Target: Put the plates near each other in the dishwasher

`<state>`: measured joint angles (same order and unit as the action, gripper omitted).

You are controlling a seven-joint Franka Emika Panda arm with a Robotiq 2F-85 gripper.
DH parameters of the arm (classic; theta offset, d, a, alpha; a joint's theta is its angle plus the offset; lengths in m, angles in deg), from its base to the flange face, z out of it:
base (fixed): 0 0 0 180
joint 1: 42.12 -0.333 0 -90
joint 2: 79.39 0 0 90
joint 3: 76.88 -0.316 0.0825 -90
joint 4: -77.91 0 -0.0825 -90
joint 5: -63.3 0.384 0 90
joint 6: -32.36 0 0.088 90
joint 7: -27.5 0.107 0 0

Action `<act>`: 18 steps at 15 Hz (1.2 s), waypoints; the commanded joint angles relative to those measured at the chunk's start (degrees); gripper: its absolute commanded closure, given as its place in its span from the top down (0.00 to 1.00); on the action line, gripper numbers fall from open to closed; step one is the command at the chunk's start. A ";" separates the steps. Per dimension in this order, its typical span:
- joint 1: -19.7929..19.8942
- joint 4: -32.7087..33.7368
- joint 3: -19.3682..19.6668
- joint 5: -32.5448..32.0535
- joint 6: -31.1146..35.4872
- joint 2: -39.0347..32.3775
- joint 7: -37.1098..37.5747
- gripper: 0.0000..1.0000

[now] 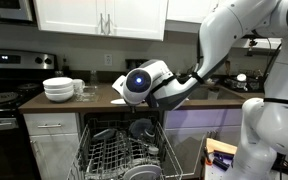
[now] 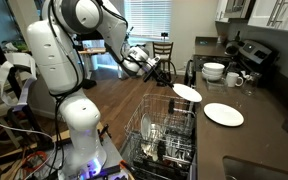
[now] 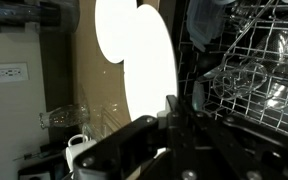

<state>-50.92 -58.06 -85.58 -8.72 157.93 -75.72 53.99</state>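
In an exterior view my gripper (image 2: 171, 82) holds a white plate (image 2: 187, 92) by its edge, tilted in the air above the dishwasher rack (image 2: 164, 135). A second white plate (image 2: 223, 114) lies flat on the dark counter beside it. In the wrist view the fingers (image 3: 172, 105) are shut on the rim of the held plate (image 3: 154, 70). The second plate (image 3: 112, 30) shows behind it, and the wire rack (image 3: 254, 60) is to the right. In the exterior view facing the dishwasher, my wrist (image 1: 139, 82) hangs over the open rack (image 1: 124, 152) and the held plate is partly hidden.
A stack of deep white bowls (image 1: 59, 88) (image 2: 213, 71) stands on the counter, with a mug beside it. The stove (image 1: 2, 95) (image 2: 250, 50) is beyond them. The rack holds several dark items (image 2: 156, 128). My own base (image 2: 79, 130) stands next to the dishwasher.
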 commanded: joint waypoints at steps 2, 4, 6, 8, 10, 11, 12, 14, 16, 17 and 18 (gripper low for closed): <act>0.01 -0.46 -0.06 0.10 -0.06 1.21 -0.10 0.05; -0.26 -0.77 -0.41 0.09 -1.13 1.87 0.31 0.02; -0.70 -1.15 -0.95 0.01 -1.86 1.89 0.56 0.02; -1.33 -1.58 -1.63 0.46 -2.49 1.99 0.67 0.02; -1.79 -2.12 -2.37 0.44 -2.77 2.33 0.80 0.02; -2.05 -2.23 -2.74 0.43 -3.15 2.39 0.95 0.02; -2.43 -2.40 -3.04 0.83 -3.33 2.57 0.68 0.02; -3.05 -2.64 -3.71 1.58 -3.90 2.79 0.65 0.02; -3.64 -2.85 -4.19 2.22 -4.58 2.96 0.73 0.02; -3.88 -2.99 -4.42 2.38 -4.91 3.02 0.91 0.02; -4.11 -3.06 -4.66 2.91 -5.17 3.09 0.82 0.02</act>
<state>-54.10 -60.39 -89.26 -7.07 155.60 -74.61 54.00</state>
